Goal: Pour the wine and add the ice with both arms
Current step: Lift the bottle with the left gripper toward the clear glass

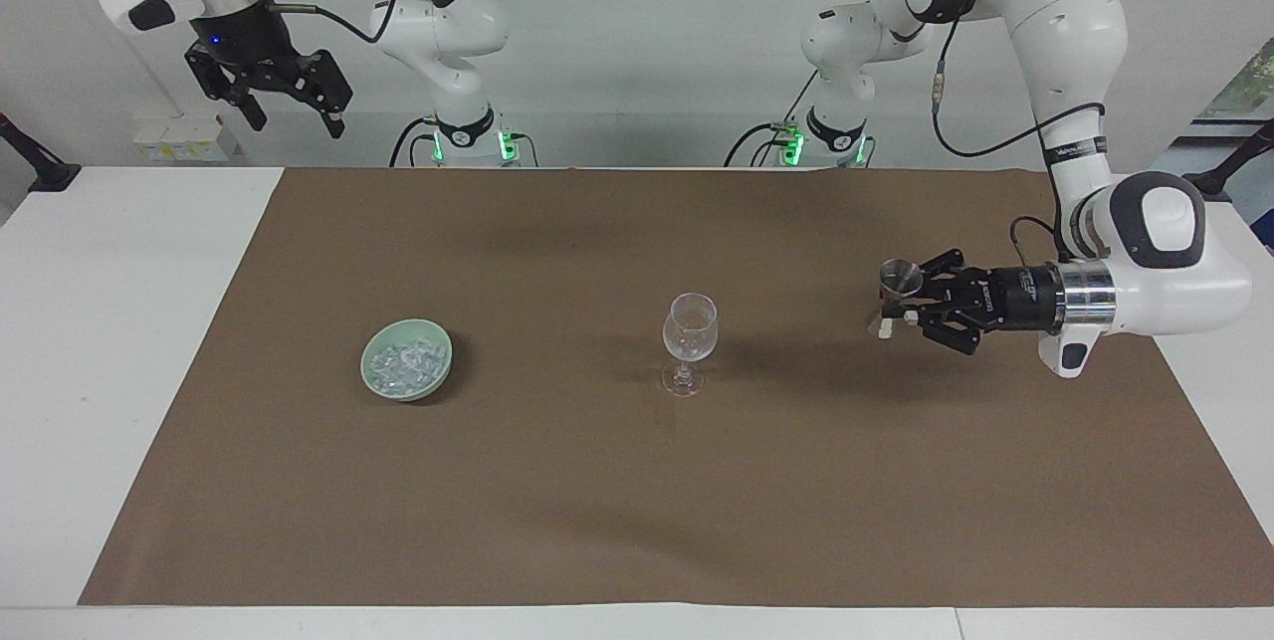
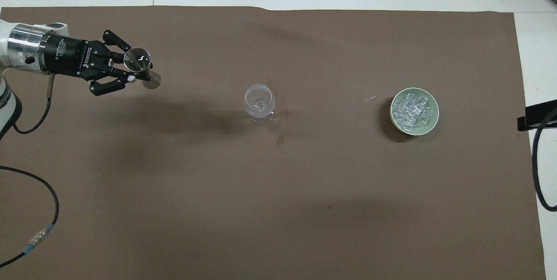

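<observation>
A white worktop (image 1: 129, 341) fills the room's middle, and a big brown mat (image 1: 637, 481) covers most of it, with some soft shadows on it. At the robots' end stands a plain pale wall (image 1: 637, 33). The light is even and cool, and small green lamps (image 1: 508, 144) glow low by the wall.

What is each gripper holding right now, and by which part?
The left gripper is shut on a small metal measuring cup, gripped at its narrow waist, over the mat. The right gripper is open and holds nothing.
</observation>
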